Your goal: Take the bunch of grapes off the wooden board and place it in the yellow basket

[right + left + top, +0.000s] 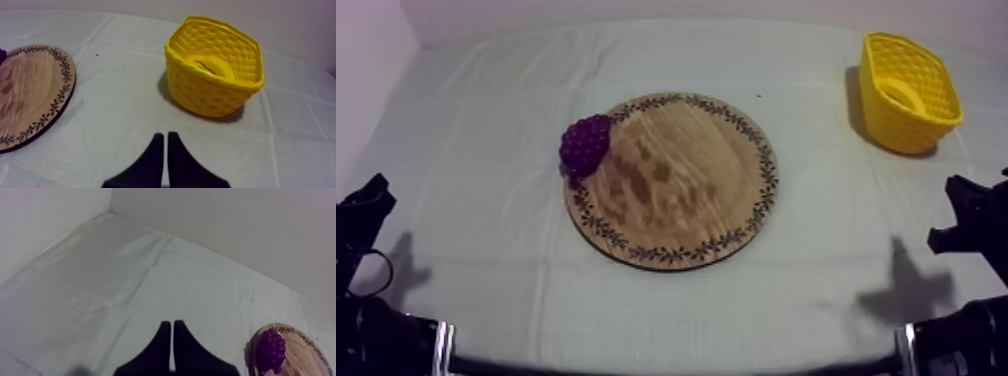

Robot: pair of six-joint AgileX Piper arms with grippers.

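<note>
Both grippers are at the sides of the cloth (pixel 666 310): left gripper (pixel 171 324) and right gripper (pixel 165 134), each with its fingers pressed together into a narrow wedge and nothing held. The bunch of grapes (pixel 585 145) is found on the wooden board (pixel 676 185), at the board's left edge, lying over the patterned rim on the side toward the left arm and untouched by either gripper. The yellow basket (pixel 908 120) is placed at the far right, well apart from the board, mouth up, ahead of the right gripper. Something yellow is seen inside it; its kind cannot be told. The step in hand is judged to be the very start: reach not begun, pick not yet done. For the next move, the fingers would need to be opened wide enough for the bunch, then brought over the grapes and lowered around them, not beside them. The left arm is judged the nearer for the pick, but a long carry across the board to the basket would then be called for. The rim position should be watched: a nudge could roll the bunch off onto the cloth.
</note>
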